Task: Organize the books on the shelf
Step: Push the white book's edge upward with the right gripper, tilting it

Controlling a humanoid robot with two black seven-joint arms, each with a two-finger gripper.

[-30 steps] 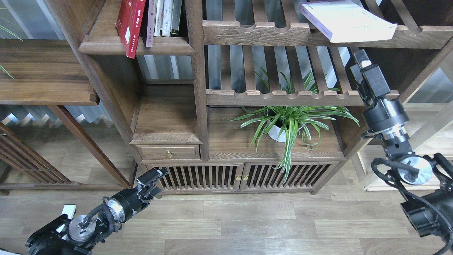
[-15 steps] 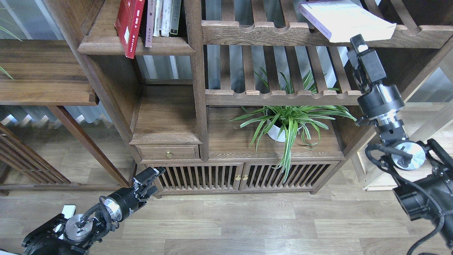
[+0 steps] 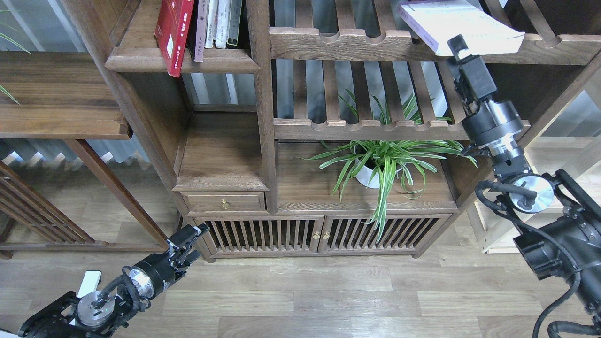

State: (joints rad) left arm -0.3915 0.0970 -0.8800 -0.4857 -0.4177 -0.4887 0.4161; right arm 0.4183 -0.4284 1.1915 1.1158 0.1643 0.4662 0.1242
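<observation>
A bright red book (image 3: 173, 34) stands leaning at the left end of the narrow dark-brown shelf (image 3: 225, 62), its lower corner hanging over the front edge. A thick white-lavender book (image 3: 462, 23) lies flat at the top right, jutting past a slatted shelf's front rail. My right gripper (image 3: 458, 46) reaches up to that book's lower front edge; its fingers cannot be told apart. Low at the bottom left, near the floor, my left gripper (image 3: 188, 237) holds nothing; it is small and dark.
Thin pale-spined books (image 3: 218, 23) stand right of the red book. A potted spider plant (image 3: 380, 162) fills the compartment under the lower scalloped rail (image 3: 371, 127). A small drawer (image 3: 223, 203) and slatted doors (image 3: 319, 234) sit below. A pale wood rack (image 3: 493, 234) is behind my right arm.
My right gripper has risen and shifted left, from below the slatted shelf up to the white-lavender book's edge. My left arm has shifted slightly to the left.
</observation>
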